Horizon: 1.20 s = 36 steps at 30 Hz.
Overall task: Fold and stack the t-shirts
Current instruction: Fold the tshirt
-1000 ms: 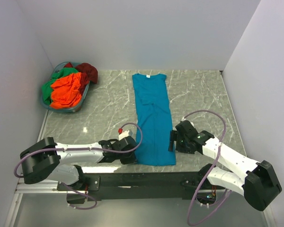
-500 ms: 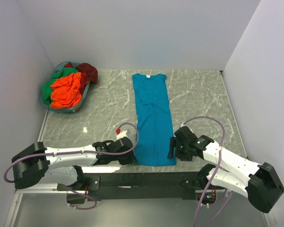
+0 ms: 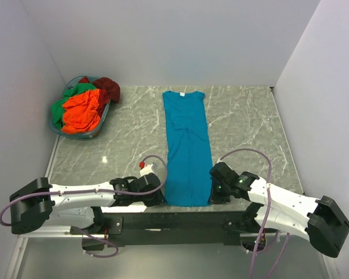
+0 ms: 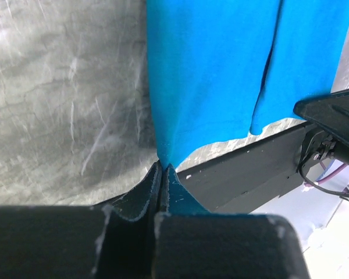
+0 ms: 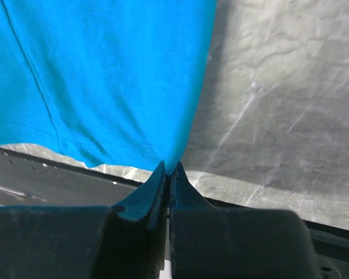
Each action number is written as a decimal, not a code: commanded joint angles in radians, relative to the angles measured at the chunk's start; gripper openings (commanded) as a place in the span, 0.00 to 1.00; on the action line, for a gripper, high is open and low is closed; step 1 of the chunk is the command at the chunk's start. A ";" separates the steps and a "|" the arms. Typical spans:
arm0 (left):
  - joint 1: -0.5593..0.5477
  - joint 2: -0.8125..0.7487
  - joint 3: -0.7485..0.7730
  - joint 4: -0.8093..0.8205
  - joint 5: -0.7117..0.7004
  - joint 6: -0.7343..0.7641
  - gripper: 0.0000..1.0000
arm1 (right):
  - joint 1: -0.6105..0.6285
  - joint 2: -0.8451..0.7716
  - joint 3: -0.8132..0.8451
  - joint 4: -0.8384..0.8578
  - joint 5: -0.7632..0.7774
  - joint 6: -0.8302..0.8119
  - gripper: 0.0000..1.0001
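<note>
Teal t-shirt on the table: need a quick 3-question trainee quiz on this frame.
1. True or false: the left gripper and the right gripper each pinch a near corner of the teal t-shirt.
2. Where does the basket stand? A) far-left corner of the table B) far-right corner C) between the arms
3. Fill in: the teal t-shirt's collar points toward the ___ edge.
Key: 1 true; 2 A; 3 far.
</note>
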 commanded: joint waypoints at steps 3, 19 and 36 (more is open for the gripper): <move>-0.047 -0.035 0.025 -0.050 -0.081 -0.049 0.01 | 0.048 -0.065 0.030 -0.052 0.033 0.053 0.00; -0.049 -0.077 0.137 -0.116 -0.263 0.002 0.01 | 0.044 -0.055 0.251 -0.173 0.225 -0.042 0.00; 0.291 0.170 0.373 0.142 -0.067 0.319 0.00 | -0.226 0.123 0.484 -0.014 0.227 -0.229 0.00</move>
